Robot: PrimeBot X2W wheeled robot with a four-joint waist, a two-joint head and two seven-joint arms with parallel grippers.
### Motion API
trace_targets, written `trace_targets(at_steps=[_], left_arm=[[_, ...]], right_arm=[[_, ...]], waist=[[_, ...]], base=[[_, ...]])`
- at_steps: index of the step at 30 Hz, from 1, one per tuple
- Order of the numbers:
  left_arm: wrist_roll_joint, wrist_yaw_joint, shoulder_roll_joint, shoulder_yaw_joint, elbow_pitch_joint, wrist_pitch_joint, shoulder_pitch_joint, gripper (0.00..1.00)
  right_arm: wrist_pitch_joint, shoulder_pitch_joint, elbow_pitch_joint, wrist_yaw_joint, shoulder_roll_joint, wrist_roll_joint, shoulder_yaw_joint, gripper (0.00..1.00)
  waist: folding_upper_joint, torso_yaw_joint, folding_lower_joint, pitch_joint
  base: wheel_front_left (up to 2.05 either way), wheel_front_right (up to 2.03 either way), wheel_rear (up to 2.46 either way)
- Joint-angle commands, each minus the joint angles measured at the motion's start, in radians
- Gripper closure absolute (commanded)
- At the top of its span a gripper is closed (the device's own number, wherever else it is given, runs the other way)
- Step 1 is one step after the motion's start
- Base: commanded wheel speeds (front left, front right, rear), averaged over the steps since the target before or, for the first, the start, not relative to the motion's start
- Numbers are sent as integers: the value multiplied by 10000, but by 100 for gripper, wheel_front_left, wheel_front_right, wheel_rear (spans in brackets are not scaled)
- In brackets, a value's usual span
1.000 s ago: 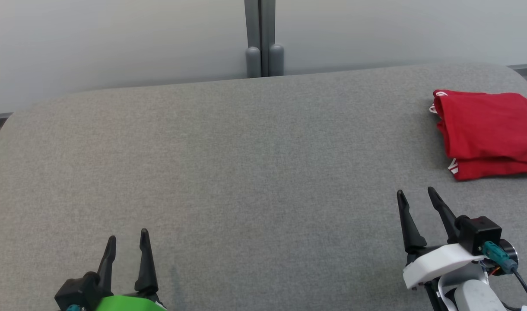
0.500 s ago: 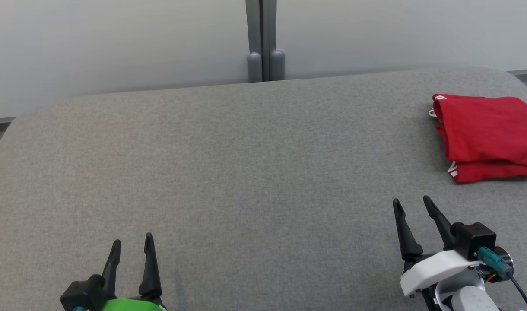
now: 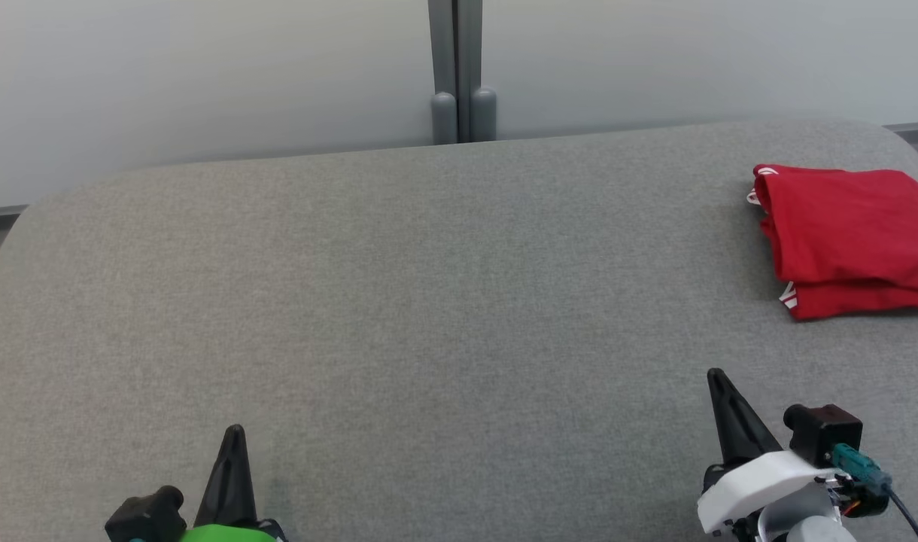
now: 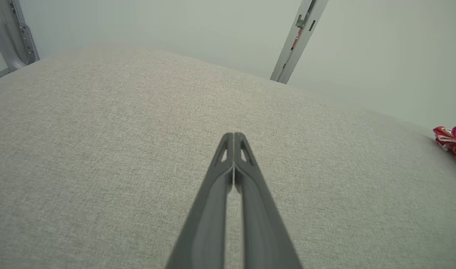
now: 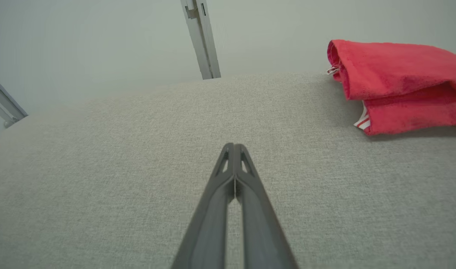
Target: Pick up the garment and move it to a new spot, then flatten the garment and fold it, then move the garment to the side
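Head view: folded red garment (image 3: 850, 233) at the far right of the worktop (image 3: 429, 301), seemingly set aside as finished; left tool (image 3: 233, 431) and right tool (image 3: 717, 374) near, well apart from it. Left wrist: fingers (image 4: 215, 198) pressed together, empty. Right wrist: likewise together and empty, garment ahead, right.

garment (image 3: 850, 233) far right on table (image 3: 429, 301), claws near front edge

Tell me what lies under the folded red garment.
The folded red cloth garment rests on the grey fabric surface; anything between them is covered and cannot be seen.
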Motion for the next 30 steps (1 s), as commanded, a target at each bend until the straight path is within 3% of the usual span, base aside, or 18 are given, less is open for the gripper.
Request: trace_targets(at_steps=[1, 30], left_arm=[[-438, -19, 14, 91, -145, 95, -124, 100], [-4592, -70, 29, 711, -274, 1361, -785, 100]], right_arm=[[103, -180, -147, 0, -21, 481, -84, 100], [1330, -309, -453, -4, -47, 5204, -545, 100]], waist=[[0, 3, 0, -2], [0, 55, 0, -42]], base=[[0, 0, 0], [0, 0, 0]])
